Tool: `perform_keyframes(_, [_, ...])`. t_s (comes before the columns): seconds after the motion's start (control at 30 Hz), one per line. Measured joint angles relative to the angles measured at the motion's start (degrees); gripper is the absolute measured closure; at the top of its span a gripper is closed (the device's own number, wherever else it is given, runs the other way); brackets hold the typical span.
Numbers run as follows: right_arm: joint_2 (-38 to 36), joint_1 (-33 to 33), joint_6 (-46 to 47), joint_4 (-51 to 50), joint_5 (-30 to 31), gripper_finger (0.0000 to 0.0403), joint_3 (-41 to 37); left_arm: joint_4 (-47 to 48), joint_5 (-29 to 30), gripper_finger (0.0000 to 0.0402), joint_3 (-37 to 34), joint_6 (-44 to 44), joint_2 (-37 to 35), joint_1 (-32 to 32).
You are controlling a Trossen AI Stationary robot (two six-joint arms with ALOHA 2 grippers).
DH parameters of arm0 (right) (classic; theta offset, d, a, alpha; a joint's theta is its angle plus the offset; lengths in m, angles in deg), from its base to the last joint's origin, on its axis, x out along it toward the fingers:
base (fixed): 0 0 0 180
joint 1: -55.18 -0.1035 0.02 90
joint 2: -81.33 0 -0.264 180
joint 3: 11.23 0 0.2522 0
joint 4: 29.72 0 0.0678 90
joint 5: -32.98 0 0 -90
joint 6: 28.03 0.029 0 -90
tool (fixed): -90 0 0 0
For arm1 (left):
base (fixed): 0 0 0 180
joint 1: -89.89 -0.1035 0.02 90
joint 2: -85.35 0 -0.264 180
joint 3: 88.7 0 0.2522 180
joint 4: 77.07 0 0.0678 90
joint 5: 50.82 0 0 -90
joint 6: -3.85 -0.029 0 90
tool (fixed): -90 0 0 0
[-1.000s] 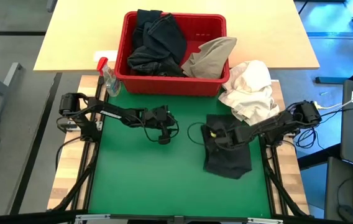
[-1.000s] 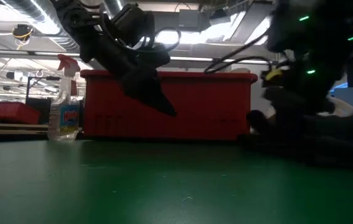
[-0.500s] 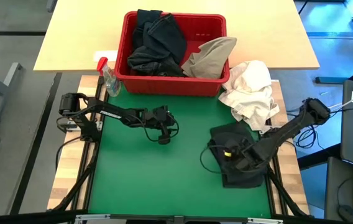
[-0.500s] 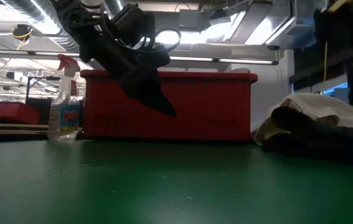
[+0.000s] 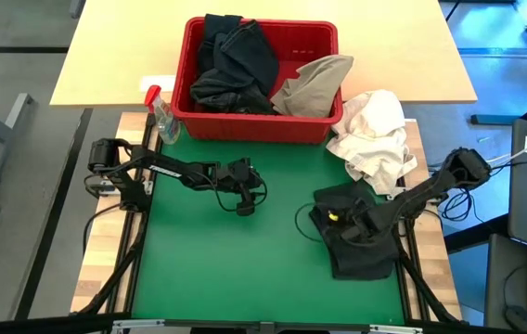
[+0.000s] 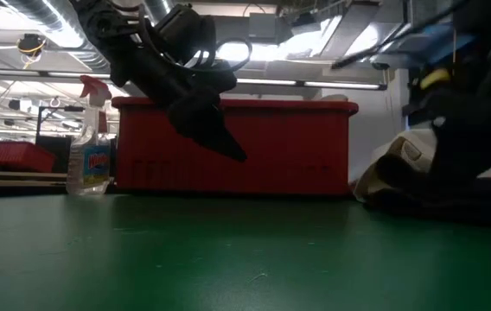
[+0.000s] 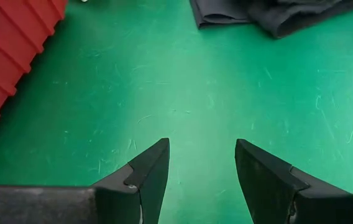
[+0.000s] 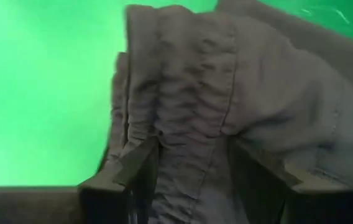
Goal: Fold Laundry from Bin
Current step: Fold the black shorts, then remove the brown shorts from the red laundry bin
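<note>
Spread across the workbench, a green mat point(image 5: 217, 269), largest thing in view. At its far edge, unmoved since a second ago, the red bin point(image 5: 261, 82), holding a heap of black laundry point(image 5: 236, 60) on its left side and a khaki garment point(image 5: 314, 85) draped over its front right rim. Just right of the bin, a white cloth bundle point(image 5: 373, 134), where it lay before. On the mat's right side, a dark garment point(image 5: 356, 237), dragged nearer the front edge and the right border than a second ago, now bunched rather than flat, its far end touching the white bundle. Over it, the right gripper point(image 5: 345, 223), shifted back toward the mat's middle from half a second earlier, fingers apart with a gathered waistband between them in the right wrist view; probably clamped on the cloth, though the contact itself is hard to make out. Left of centre, the left gripper point(image 5: 243, 206), in the same spot throughout, hanging above bare mat with fingers point(image 7: 148, 177) parted and empty. Beside the bin's left front corner, a clear spray bottle point(image 5: 163, 119) with red top, unchanged.
</note>
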Motion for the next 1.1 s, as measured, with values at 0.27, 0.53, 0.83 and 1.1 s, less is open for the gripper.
perform_keyframes(0.27, [-0.9, 5.6, 5.0, -5.6, 0.3, 0.021, -2.2, 0.0, 0.0, 0.0224, 0.0, -0.4, 0.0, 0.3])
perform_keyframes(0.53, [-4.9, 5.6, -7.8, -12.3, 1.2, 0.021, 9.9, 2.1, 1.7, 0.0224, 0.0, 0.4, -4.9, 1.0])
perform_keyframes(0.83, [-5.6, 5.6, -21.1, -7.1, 7.7, 0.021, 17.0, 9.1, 5.7, 0.0221, 0.0, -0.6, -23.0, 2.3])
perform_keyframes(1.1, [-3.9, 5.8, -26.5, 1.4, 15.5, 0.021, 17.0, 17.7, 11.6, 0.0168, 0.0, 0.9, -34.0, 2.3])
